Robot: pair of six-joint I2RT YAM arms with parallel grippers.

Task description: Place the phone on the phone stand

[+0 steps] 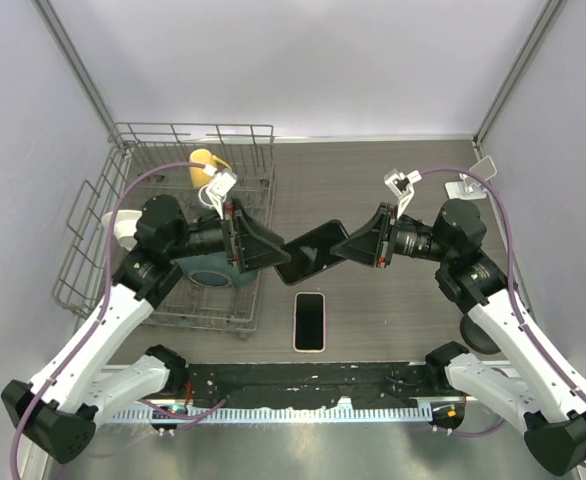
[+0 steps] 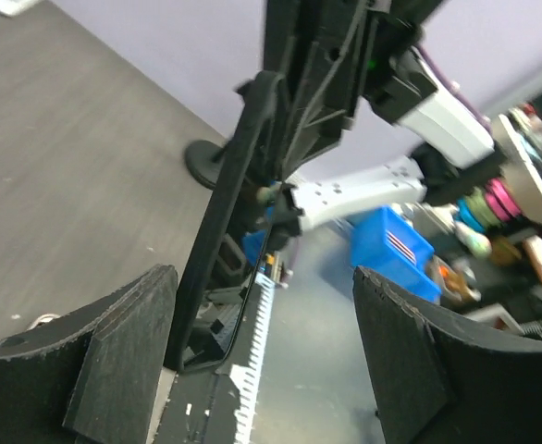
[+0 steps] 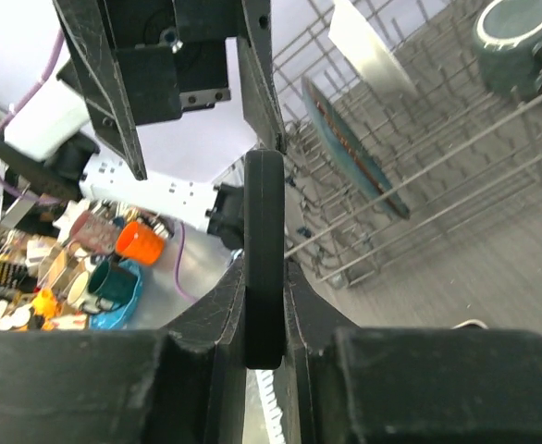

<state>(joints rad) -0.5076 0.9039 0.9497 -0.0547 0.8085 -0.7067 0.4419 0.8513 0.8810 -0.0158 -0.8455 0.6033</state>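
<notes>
You have the stiff, slick, likely light phone (image 1: 308, 252) pinched across its flat faces in the right claw (image 3: 264, 277) above the counter's (image 1: 393, 320) centre, with the left claw (image 2: 262, 276) spread wide around it and the stand (image 1: 480, 169) at two o'clock.

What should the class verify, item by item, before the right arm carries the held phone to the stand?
1. Right hand shut on the black phone: ok.
2. Left hand open: ok.
3. Left fingers clear of the phone: cannot tell; it sits close to one.
4. Phone stand bare, at the table's far right: ok.
5. Purple cable clear of the stand: cannot tell; they overlap in the top view.
6. Second phone lying flat, out of the way: ok.
</notes>
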